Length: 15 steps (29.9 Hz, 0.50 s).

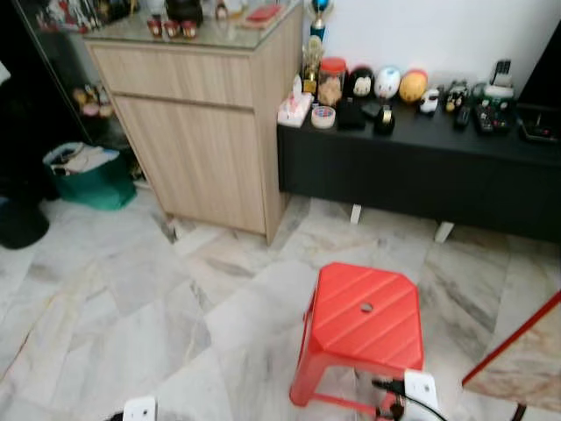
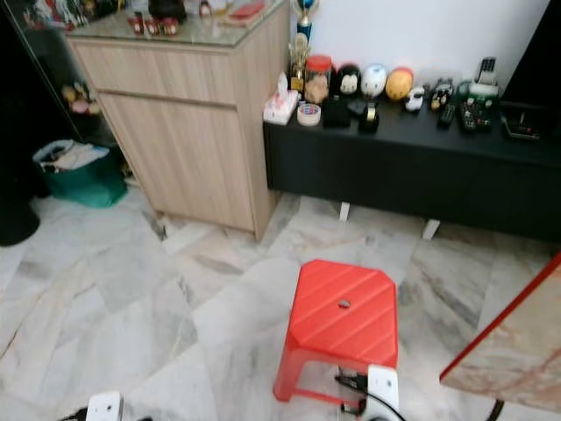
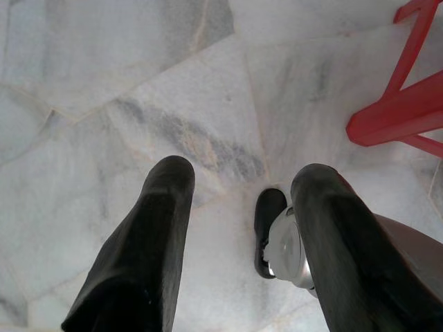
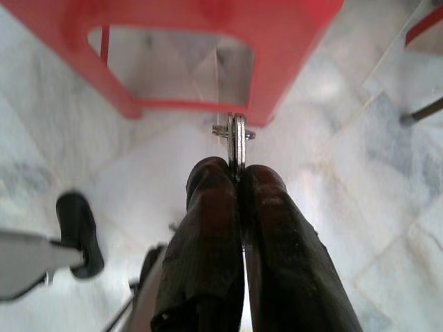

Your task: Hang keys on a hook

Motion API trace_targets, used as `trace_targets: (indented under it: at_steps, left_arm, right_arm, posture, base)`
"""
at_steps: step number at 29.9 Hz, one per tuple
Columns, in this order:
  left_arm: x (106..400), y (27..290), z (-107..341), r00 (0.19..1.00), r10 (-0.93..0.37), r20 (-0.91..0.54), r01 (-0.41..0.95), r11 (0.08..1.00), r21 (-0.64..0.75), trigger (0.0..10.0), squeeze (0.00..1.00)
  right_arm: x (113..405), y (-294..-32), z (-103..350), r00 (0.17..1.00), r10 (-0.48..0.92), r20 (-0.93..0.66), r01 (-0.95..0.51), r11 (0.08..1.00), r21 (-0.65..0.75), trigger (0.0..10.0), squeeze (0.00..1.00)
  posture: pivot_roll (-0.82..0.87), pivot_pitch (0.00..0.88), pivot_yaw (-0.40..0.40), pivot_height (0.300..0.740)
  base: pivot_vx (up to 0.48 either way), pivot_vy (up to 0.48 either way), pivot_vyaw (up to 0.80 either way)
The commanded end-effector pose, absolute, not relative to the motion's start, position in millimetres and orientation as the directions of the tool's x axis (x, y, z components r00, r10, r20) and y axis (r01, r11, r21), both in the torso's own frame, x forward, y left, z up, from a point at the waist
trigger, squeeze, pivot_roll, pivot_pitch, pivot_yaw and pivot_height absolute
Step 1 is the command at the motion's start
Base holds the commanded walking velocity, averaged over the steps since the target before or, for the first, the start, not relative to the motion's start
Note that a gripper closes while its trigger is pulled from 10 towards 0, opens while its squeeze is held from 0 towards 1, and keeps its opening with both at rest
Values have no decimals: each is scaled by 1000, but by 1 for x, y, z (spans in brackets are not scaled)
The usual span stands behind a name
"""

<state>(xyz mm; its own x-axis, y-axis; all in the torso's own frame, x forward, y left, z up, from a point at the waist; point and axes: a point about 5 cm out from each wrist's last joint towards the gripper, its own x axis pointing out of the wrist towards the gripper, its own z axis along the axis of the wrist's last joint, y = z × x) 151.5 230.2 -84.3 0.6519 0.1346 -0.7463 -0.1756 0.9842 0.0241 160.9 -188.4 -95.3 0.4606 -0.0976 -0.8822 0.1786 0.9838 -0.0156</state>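
My right gripper [image 4: 237, 173] is shut on a set of silver keys [image 4: 236, 137]; the metal ring and key blades stick out past the fingertips. It hangs low, just in front of the red plastic stool [image 4: 208, 14], above the marble floor. The left gripper [image 3: 242, 183] is open with nothing between its fingers, pointing down at the floor near a stool leg [image 3: 401, 114]. In the eye views, the white wrists of the left arm [image 1: 140, 409] and right arm [image 1: 419, 390] show at the bottom edge.
The red stool [image 1: 364, 329] stands right ahead. Behind it are a wooden cabinet [image 1: 197, 132] and a low black console [image 1: 421, 162] with several small items on top. A green bin [image 1: 88, 175] sits far left, a marble tabletop corner [image 1: 526, 360] at right.
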Motion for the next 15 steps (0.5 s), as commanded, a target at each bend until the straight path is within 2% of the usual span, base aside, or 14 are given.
trace_targets:
  at_steps: [1, 7, 13, 15]
  left_arm:
    - [143, 233, -88, 613, 137, -778, -171, 985, 38, 10000, 0]
    - [141, 232, -90, 596, 145, -790, -175, 983, 49, 10000, 0]
    - [140, 231, -91, 588, 145, -796, -164, 985, 58, 10000, 0]
    - [141, 230, -90, 589, 144, -795, -159, 985, 61, 10000, 0]
  right_arm:
    - [146, -187, -101, 401, -78, -913, 153, 988, -17, 10000, 0]
    - [137, -189, -104, 385, -79, -919, 170, 985, -13, 10000, 0]
    - [148, -187, -101, 410, -79, -909, 183, 983, -3, 10000, 0]
    - [149, -187, -100, 411, -81, -908, 184, 983, -4, 10000, 0]
  posture:
    - [60, 11, 0, 740]
    - [58, 10, 0, 740]
    - [59, 4, 0, 740]
    - [60, 0, -1, 740]
  base:
    - [0, 0, 0]
    - [0, 0, 0]
    - [0, 0, 0]
    - [0, -257, 0]
